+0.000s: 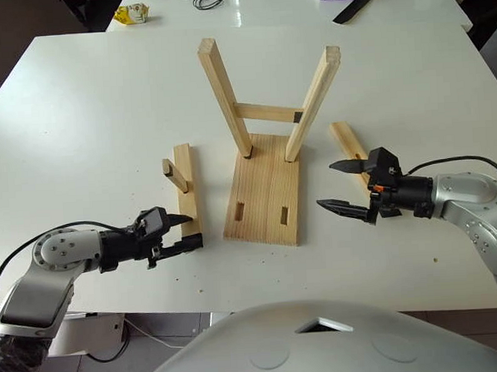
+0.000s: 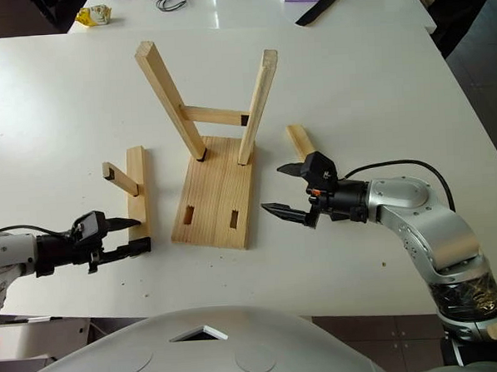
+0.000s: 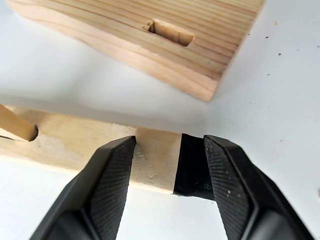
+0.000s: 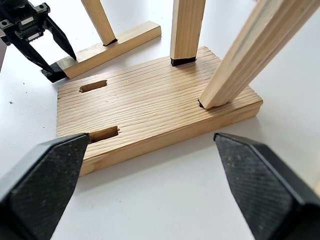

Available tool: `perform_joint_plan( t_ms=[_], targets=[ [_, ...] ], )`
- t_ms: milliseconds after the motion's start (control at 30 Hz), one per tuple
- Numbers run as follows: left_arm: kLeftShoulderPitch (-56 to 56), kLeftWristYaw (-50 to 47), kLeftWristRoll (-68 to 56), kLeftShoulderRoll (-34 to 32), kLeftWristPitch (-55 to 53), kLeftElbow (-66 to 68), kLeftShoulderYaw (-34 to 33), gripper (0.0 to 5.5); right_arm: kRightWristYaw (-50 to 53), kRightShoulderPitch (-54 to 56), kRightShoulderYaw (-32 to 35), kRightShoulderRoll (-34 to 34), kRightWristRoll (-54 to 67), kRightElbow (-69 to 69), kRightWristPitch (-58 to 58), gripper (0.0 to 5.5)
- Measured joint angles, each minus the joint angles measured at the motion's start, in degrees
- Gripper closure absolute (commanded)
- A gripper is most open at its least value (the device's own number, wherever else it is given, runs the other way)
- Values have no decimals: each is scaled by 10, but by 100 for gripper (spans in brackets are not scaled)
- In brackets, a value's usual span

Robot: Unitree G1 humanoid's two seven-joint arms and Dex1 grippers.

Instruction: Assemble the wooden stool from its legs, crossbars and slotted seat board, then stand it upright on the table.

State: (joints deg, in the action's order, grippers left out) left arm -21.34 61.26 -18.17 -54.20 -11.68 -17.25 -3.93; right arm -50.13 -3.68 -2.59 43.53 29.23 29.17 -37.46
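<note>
From the head, the slotted seat board [image 1: 263,193] lies flat on the white surface [image 1: 87,119]. Two legs [image 1: 225,95] stand in its far end, leaning apart and joined by a crossbar [image 1: 265,113]. Two slots [image 1: 240,210] at the near end are open. A loose leg [image 1: 186,189] with a short crossbar stub [image 1: 174,175] lies just left of the board, and another loose leg [image 1: 347,143] lies to its right. The left gripper [image 1: 191,231] sits at the near end of the left loose leg, its fingers parted and gripping nothing. The right gripper [image 1: 325,184] hovers just right of the board, close to the right loose leg, its fingers spread wide and empty.

The left wrist view shows the dark fingers [image 3: 112,185] apart over the leg's black-tipped end [image 3: 189,165]; contact cannot be told. The board's corner [image 3: 150,45] lies just beyond.

In the right wrist view, that arm's fingers [image 4: 45,175] stand far apart with bare surface between them. The board lies ahead with both legs planted in it, and the left gripper is beyond, at the far loose leg.
</note>
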Motion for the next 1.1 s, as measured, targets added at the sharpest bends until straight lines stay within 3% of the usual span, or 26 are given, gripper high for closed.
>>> perform_joint_plan(
  t_ms=[367, 467, 767, 967, 1100],
  targets=[
    [44, 16, 9, -20, 5, 54, -48, 297, 3, 0, 0, -2, 0, 0, 0, 89],
    [53, -2, -22, -12, -40, 37, -73, 297, 3, -1, 0, -1, 0, 1, 0, 89],
    [-2, -145, -125, 33, -369, -94, -165, 195, 8, -48, 13, 1, 0, 23, 0, 89],
    [90, -334, -158, 176, -646, -131, -216, 195, 33, -75, 27, -5, 0, 49, -4, 89],
    [163, -386, -167, 243, -740, -177, -234, 195, 39, -74, 27, -6, 1, 54, -9, 89]
  ],
)
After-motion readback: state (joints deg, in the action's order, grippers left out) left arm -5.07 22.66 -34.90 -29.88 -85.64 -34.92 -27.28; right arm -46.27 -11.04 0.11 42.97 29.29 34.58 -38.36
